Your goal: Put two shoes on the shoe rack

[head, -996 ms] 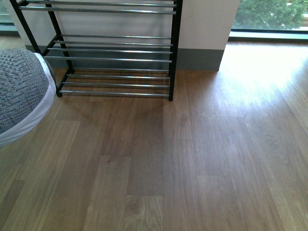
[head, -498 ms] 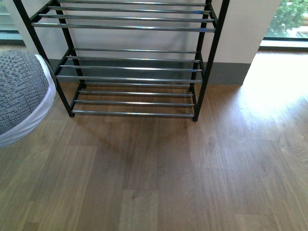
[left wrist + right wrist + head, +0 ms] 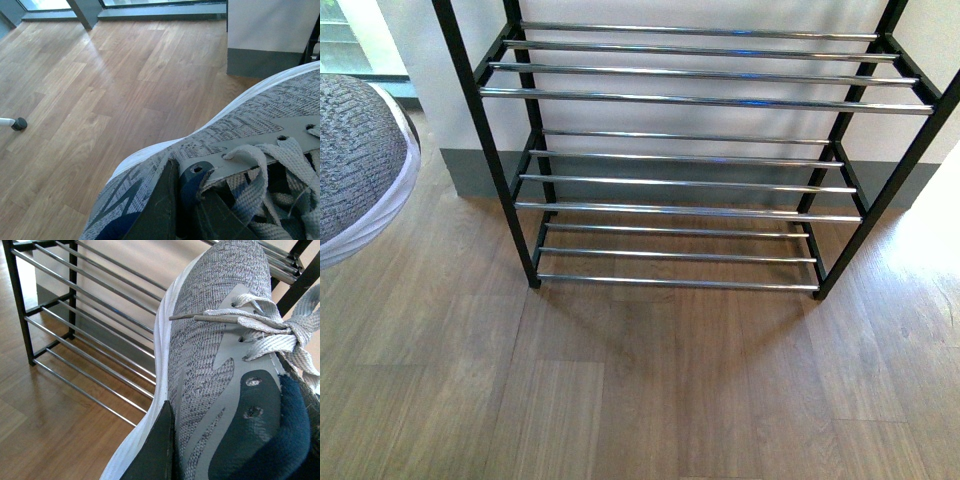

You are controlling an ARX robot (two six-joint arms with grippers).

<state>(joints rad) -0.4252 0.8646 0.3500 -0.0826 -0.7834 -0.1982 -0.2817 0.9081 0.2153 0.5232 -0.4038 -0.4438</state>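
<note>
Carrying was judged to be the step in hand. Both shoes were held off the floor, and the shoe rack (image 3: 489,150) was faced squarely in the front view, its chrome rods bare on every tier seen.

The left shoe (image 3: 260,115) was gripped at its navy collar by the left jaws. They were closed on it, with one dark finger (image 3: 162,210) pressed to the outside and a second seen inside by the laces. In the front view only its grey toe and white sole were shown, at the left edge, beside the rack and apart from it.

The right shoe (image 3: 215,340) was held by the right jaws (one finger (image 3: 159,450) lay against its outer side; the other was hidden, so a closed grip was inferred), its toe near the rods.

Next, each shoe would have to be brought over a tier, levelled sole-down across the rods, and let go.

Neither arm was shown in the front view. The rack's top was cut off there, and both heels were out of frame.
</note>
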